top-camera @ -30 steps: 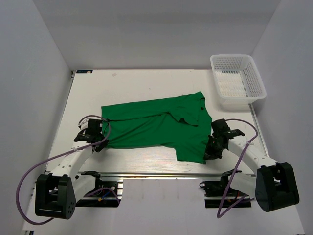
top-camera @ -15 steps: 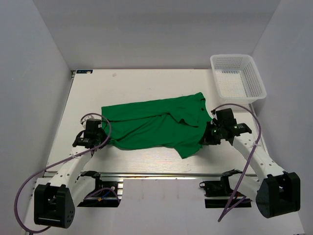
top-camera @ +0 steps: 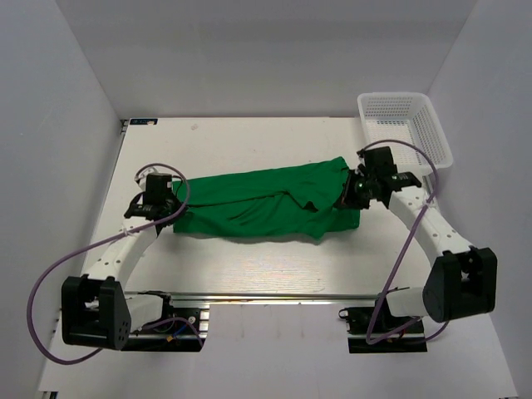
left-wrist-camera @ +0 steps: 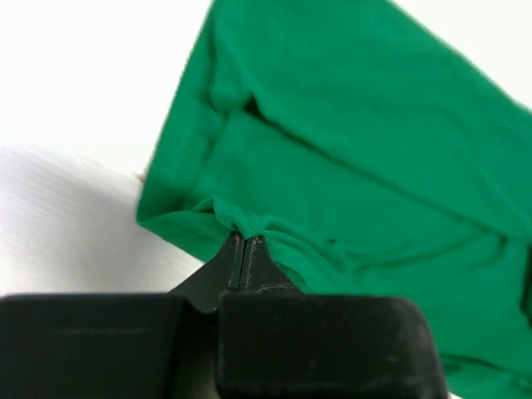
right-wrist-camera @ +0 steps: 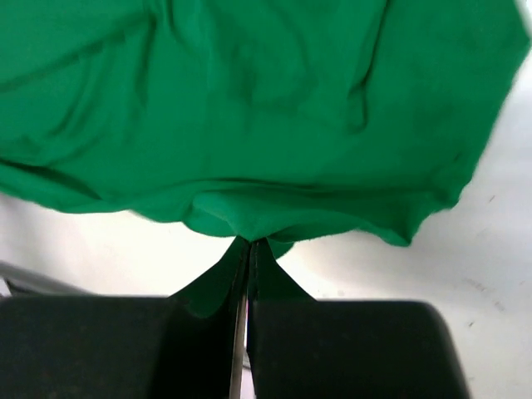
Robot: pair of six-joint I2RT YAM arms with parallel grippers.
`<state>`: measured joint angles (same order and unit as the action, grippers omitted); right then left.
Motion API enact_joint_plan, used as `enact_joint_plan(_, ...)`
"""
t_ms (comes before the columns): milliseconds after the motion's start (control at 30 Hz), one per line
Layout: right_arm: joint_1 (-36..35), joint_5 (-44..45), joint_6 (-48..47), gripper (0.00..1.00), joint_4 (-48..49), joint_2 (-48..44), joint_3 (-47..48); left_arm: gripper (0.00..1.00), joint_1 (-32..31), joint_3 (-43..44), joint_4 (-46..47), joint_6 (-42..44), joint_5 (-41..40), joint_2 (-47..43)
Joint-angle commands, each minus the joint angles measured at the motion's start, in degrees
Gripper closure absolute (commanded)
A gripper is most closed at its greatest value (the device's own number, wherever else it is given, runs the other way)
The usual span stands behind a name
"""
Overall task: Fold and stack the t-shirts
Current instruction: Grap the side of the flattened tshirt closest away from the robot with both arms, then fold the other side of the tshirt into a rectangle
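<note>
Hem carried far: we've halved the bright green cotton t-shirt (top-camera: 258, 204) lengthwise, both jaws pinched shut on its edge.

Top external: set high behind the arm bases, angled down over the whole table (top-camera: 249, 266).
Left wrist: held close, directed past the left gripper (left-wrist-camera: 246, 239) onto one end of the t-shirt (left-wrist-camera: 349, 150).
Right wrist: equally close, directed past the right gripper (right-wrist-camera: 249, 243) onto the opposite end.
Shared: both shirt ends are also covered from overhead.
</note>
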<state>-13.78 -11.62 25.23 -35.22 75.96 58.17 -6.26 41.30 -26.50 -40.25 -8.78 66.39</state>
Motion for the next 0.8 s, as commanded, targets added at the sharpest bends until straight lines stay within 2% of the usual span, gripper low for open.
enact_joint_plan(0, 1.6, 4.2, 0.4, 1.0, -0.9, 2.4, 6.2, 1.0, 0.9, 5.2, -1.7, 0.5, -7.1, 2.2)
enact_joint_plan(133, 3.4, 5.1, 0.0, 1.0, -2.1, 7.1, 10.3, 1.0, 2.0, 5.9, -1.8, -0.9, -11.7, 4.4)
enact_joint_plan(333, 5.5, 2.4, 0.0, 1.0, 2.5, 11.7, 12.8, 1.0, 3.2, 8.3, 1.4, -0.4, -11.7, 8.8)
enact_joint_plan(667, 6.9, -1.4, -1.3, 1.0, 3.6, 23.5, 22.5, 1.0, 3.7, 13.5, 9.6, 4.6, -7.9, 18.2)
enact_joint_plan(700, 6.8, -1.7, -1.3, 1.0, 3.6, 24.5, 23.9, 0.99, 4.2, 14.2, 9.6, 4.7, -7.9, 20.0)
enact_joint_plan(767, 6.9, -3.1, -1.6, 1.0, 3.3, 28.9, 27.2, 0.92, 4.2, 16.2, 9.6, 4.7, -8.4, 21.8)
